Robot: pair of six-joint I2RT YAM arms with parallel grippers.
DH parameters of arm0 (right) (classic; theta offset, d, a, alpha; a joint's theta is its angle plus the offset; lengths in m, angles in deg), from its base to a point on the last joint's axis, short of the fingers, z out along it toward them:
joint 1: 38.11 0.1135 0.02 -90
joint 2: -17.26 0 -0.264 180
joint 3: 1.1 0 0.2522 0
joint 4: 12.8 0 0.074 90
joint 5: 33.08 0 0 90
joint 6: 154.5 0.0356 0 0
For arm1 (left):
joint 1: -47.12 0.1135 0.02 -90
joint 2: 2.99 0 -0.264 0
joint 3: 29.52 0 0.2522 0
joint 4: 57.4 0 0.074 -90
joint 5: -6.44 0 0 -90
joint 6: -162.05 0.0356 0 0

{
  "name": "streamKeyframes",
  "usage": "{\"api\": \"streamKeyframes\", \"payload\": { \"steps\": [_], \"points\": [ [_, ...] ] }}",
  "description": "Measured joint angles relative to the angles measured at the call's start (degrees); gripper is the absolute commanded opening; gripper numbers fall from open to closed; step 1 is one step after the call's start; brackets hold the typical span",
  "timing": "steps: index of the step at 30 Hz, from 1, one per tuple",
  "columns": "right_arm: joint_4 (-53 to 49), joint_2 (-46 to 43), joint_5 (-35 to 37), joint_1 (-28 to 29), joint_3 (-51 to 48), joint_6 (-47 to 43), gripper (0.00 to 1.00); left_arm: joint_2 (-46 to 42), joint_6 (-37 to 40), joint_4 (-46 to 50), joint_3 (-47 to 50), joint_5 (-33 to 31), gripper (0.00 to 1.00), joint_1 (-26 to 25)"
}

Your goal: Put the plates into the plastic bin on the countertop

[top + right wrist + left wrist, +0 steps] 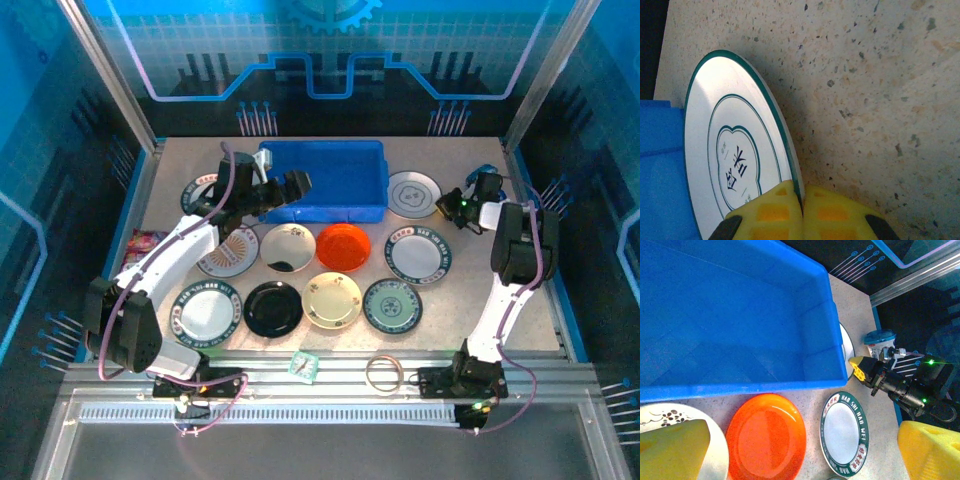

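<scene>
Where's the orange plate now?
Top view, centre: the orange plate lies in front of the blue bin, between a white plate and a green-rimmed plate.

You have the plastic bin (340, 212) at the back of the table (470, 310), and your left tool (298, 184) is over its near-left corner. Your right tool (446, 204) meets the right rim of the white plate (410, 192) beside the bin, seemingly pinching it. An orange plate (343, 247) and a black plate (273, 308) lie nearer you.
</scene>
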Motion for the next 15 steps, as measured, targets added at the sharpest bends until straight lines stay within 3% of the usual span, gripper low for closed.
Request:
{"api": "streamKeyframes", "payload": {
  "steps": [7, 15],
  "points": [
    [-3.80, -5.77, 3.74, -0.26, -1.88, -0.02, 0.00, 0.00, 0.02, 0.04, 0.00, 0.00, 0.97, -0.37],
    [-6.84, -19.61, 9.33, -1.99, -7.56, 0.50, 0.00, 0.33, 0.04, 0.02, -0.02, 0.02, 0.96, -1.27]
  ]
}}
